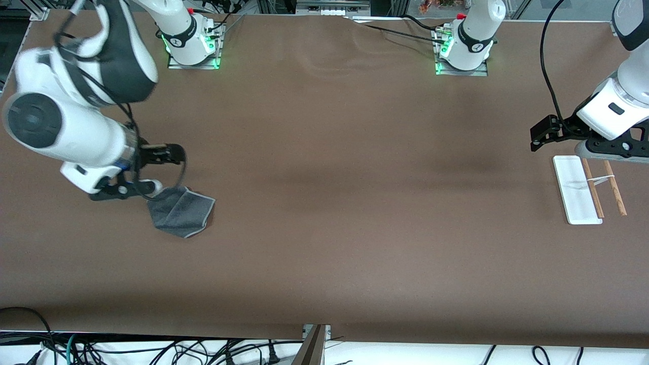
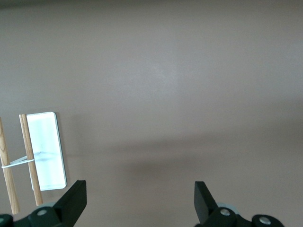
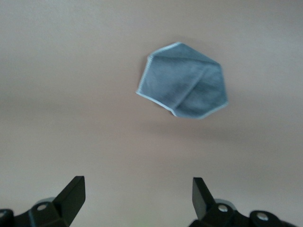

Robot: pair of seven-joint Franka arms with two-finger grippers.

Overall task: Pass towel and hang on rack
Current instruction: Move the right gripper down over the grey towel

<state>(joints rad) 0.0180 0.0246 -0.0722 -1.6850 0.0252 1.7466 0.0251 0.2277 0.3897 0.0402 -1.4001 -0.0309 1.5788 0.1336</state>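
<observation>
The towel (image 1: 181, 212) is a dark grey cloth with a pale edge trim, lying folded and flat on the brown table toward the right arm's end. In the right wrist view the towel (image 3: 182, 87) lies apart from the fingertips. My right gripper (image 1: 128, 191) hovers high above the table, open and empty, as the right wrist view (image 3: 137, 195) shows. The rack (image 1: 577, 190) lies at the left arm's end: a white base, two wooden rods (image 1: 614, 188) and a thin white crosspiece. My left gripper (image 1: 611, 151) hangs over its edge, open and empty (image 2: 139, 196). The rack (image 2: 46, 150) shows beside one finger.
The brown table (image 1: 334, 167) stretches bare between towel and rack. The arm bases (image 1: 192, 43) (image 1: 464, 48) stand along the table's edge farthest from the front camera. Cables (image 1: 152, 350) hang below the nearest edge.
</observation>
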